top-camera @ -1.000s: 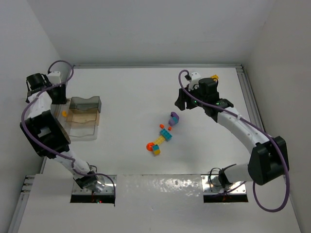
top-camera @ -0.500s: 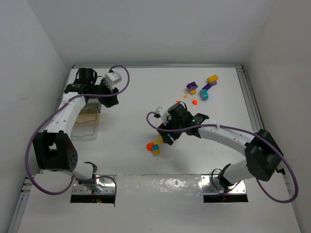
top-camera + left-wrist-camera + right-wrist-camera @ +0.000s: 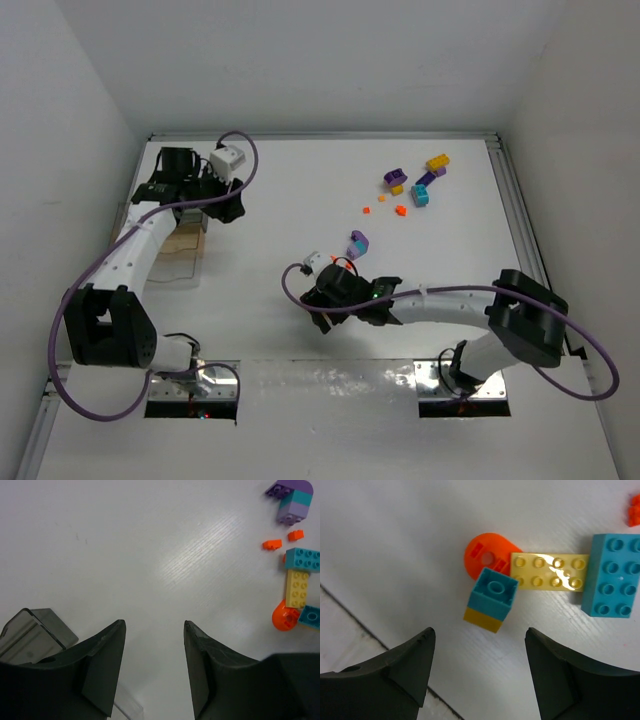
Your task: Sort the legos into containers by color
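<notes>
— Where was the container?

— At the far left of the table [image 3: 300,180]. The clear container [image 3: 188,258] sat partly under the left arm [image 3: 130,250], and one see-through corner showed at the bottom left of the left wrist view. I couldn't tell what lay in its compartments.

— And the left gripper?

— The left gripper [image 3: 153,627] hung just beside that corner, jaws apart and holding nothing.

— The right one?

— The right arm [image 3: 450,298] lay low across the near middle of the table. The right gripper [image 3: 480,632] was released too, its fingers spread above a knot of legos [image 3: 545,575] and touching none of them.

— Which pieces?

— A small teal-over-yellow block [image 3: 492,597] sat nearest the fingers, right up against an orange round piece [image 3: 480,552]. A long yellow brick [image 3: 550,572] ran rightward from there and butted a teal brick [image 3: 612,575].

— Anything farther right?

— A purple-and-teal piece [image 3: 357,243] lay just beyond the arm. Well apart from it, toward the far right corner, was a loose group: tiny orange bits [image 3: 400,210], a purple brick [image 3: 394,178], a small teal brick [image 3: 421,195] and a yellow brick [image 3: 437,162]. All of these lay on the table, well apart from the container.
</notes>
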{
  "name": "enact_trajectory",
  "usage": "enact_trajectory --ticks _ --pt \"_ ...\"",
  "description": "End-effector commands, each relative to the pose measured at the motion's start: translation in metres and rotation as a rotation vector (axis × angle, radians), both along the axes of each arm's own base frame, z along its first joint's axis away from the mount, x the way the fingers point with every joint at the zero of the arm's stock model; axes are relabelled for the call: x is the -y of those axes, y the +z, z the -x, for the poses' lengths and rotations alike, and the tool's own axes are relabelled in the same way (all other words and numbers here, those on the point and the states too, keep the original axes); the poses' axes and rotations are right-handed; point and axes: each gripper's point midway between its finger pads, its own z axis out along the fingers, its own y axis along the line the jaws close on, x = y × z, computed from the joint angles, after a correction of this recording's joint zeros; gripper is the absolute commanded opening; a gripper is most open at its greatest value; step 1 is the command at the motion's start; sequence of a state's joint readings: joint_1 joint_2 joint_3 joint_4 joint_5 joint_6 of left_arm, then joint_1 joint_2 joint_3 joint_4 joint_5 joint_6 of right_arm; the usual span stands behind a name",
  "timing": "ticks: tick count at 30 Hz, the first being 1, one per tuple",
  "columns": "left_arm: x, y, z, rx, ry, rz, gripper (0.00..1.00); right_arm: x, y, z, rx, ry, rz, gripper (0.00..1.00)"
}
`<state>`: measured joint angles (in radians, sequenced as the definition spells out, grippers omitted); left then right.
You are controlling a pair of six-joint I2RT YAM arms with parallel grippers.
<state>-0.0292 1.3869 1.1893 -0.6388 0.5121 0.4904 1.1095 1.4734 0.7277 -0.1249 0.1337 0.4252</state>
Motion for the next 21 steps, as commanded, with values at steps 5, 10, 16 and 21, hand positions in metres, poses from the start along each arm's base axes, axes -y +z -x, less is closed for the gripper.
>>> enact_trajectory --ticks 5,10,16,21 --pt "0.001 0.018 -0.007 0.052 0.056 0.037 0.48 -0.019 0.023 -0.039 0.078 -0.252 -0.091 0.72" --pt "0.001 0.021 -0.006 0.068 0.059 0.04 0.48 -0.024 0.009 -0.036 0.029 -0.244 -0.042 0.73" --pt "-0.003 0.018 -0.004 0.063 0.062 0.016 0.48 -0.03 0.005 -0.037 0.027 -0.233 -0.039 0.67" --pt "-0.003 0.021 -0.005 0.071 0.059 0.017 0.48 -0.024 -0.003 -0.037 0.018 -0.256 -0.008 0.66"
